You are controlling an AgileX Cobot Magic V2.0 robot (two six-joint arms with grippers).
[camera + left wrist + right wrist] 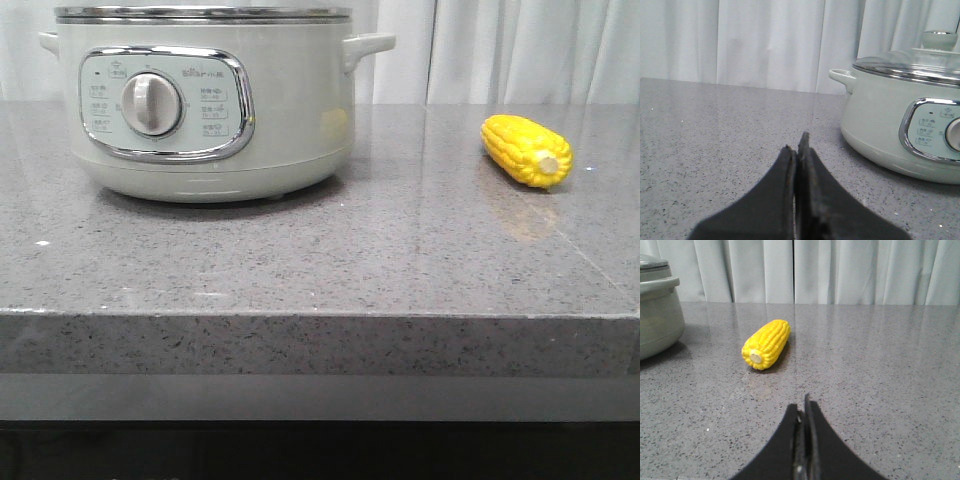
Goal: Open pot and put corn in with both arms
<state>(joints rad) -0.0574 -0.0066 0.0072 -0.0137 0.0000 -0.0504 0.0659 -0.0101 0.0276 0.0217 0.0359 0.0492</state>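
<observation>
Yellow corn (527,150) lying free right of lidded pot (205,100); both sets of jaws pressed shut, empty, low over table (300,260), awaiting first reach.

Bright, even light fills all views. The speckled grey stone worktop (300,260) gives a soft sheen, mirroring the yellow corn cob (527,150). A faint shadow sits under the pale cream-green round cooker (205,100). Close black fingers (775,200) appear blurred in both wrist views.

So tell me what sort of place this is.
Probably a mock kitchen counter: a speckled grey stone worktop, an electric pot with its lid on, a corn cob beside it, white curtains behind.
</observation>
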